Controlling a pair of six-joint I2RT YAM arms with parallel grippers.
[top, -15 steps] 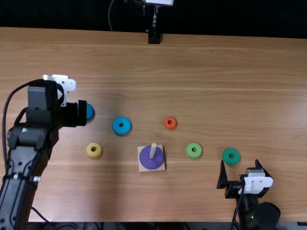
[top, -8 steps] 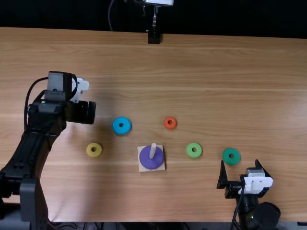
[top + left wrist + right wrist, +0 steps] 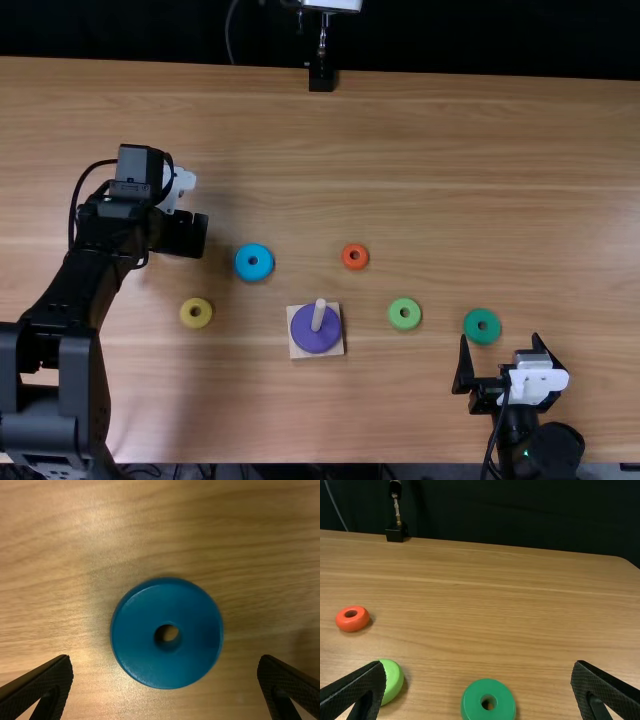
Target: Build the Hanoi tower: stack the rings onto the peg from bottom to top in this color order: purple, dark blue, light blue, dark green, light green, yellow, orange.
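Left fingers (image 3: 54, 682), apart above the dark blue ring (image 3: 137, 642), may shove it if closed off-centre; right fingers (image 3: 367, 684) stand apart.

We are looking steeply down from above the bench's (image 3: 450, 150) near edge, closely down onto a blue ring (image 3: 132, 640) from the left wrist, and toward the far edge from the right, sharing three rings (image 3: 472, 700) with the top view.

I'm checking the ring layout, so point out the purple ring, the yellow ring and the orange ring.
Purple ring (image 3: 314, 343): top view, its upper face beside the peg.
Yellow ring (image 3: 196, 322): top view, the band around its hole.
Orange ring (image 3: 353, 623): right wrist view, its rounded side.
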